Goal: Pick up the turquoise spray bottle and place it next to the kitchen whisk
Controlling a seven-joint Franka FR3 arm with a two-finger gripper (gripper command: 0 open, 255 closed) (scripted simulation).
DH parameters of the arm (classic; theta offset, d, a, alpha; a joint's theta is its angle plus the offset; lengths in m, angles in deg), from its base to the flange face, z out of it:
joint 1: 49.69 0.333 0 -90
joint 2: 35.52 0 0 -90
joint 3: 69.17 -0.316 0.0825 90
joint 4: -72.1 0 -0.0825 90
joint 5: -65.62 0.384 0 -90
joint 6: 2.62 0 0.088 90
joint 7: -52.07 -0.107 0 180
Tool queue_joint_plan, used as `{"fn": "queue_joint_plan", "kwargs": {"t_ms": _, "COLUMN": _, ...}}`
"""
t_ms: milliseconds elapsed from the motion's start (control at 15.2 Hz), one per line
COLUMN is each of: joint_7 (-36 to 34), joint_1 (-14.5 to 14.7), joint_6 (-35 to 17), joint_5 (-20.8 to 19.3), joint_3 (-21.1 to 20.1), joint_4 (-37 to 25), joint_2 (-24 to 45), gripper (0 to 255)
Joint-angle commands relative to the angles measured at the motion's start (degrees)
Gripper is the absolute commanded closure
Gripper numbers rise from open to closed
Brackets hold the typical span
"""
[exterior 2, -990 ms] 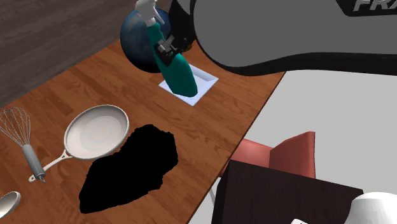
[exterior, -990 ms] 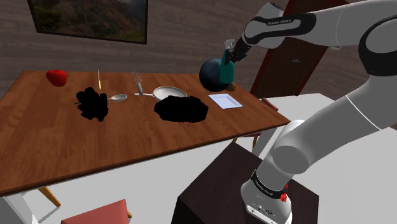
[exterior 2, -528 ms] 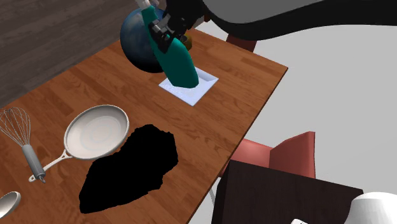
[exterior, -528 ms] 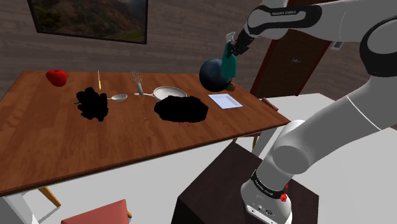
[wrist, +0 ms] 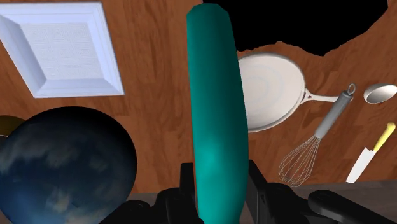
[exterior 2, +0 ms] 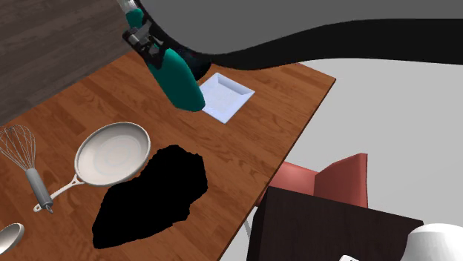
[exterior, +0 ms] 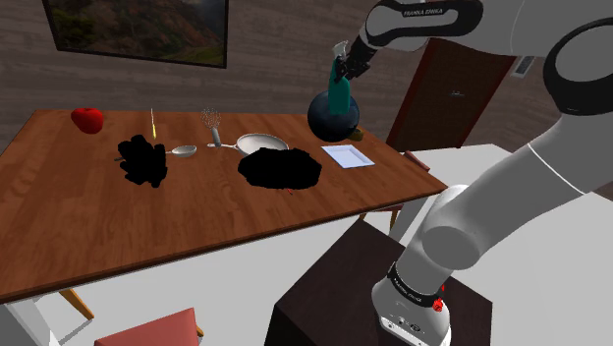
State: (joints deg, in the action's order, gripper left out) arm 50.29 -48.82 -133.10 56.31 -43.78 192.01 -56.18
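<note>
The black gripper (exterior: pixel 346 67) was clamped on the neck end of the turquoise spray bottle (exterior: pixel 341 89), one finger (wrist: pixel 188 182) pressed to each side of it. The bottle was smooth, glossy and long, rounded at its base, and it hung in the air above the far right part of the wooden table (exterior: pixel 196 221) in the shoulder view, touching nothing beneath it. In the wrist view its body (wrist: pixel 215 108) lay over bare, grained planks between a dark blue marbled sphere (wrist: pixel 63 167) and a round metal frying pan (wrist: pixel 267 91).

The kitchen whisk (exterior: pixel 211 126), a cage of thin wires on a grey handle, lay beyond the pan's handle, well apart from the bottle. Near it lay a grey spoon (wrist: pixel 380 93) and a knife with a yellow handle (wrist: pixel 369 153).

A shallow white square tray (exterior 2: pixel 224 95) with a raised rim sat at the table's right end, its flat floor showing all over. The pan's pale bottom showed likewise. A ragged black area (exterior 2: pixel 148 196) lay on the wood just beside the pan. A red apple (exterior: pixel 87 119) sat at the shoulder view's far left.
</note>
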Motion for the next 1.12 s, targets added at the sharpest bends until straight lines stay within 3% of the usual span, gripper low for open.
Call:
{"fn": "queue_joint_plan", "kwargs": {"t_ms": 0, "joint_7": -2.4, "joint_1": 0.9, "joint_6": 0.1, "joint_5": 0.2, "joint_3": -1.6, "joint_4": -1.9, "joint_2": 2.1, "gripper": 255}}
{"fn": "queue_joint_plan", "kwargs": {"t_ms": 528, "joint_7": -11.5, "joint_1": 4.0, "joint_6": 0.5, "joint_5": 0.0, "joint_3": -7.2, "joint_4": -9.5, "joint_2": 10.8, "gripper": 255}}
{"fn": "queue_joint_plan", "kwargs": {"t_ms": 1056, "joint_7": -19.3, "joint_1": 7.3, "joint_6": 3.2, "joint_5": -0.3, "joint_3": -11.3, "joint_4": -21.9, "joint_2": 21.8, "gripper": 255}}
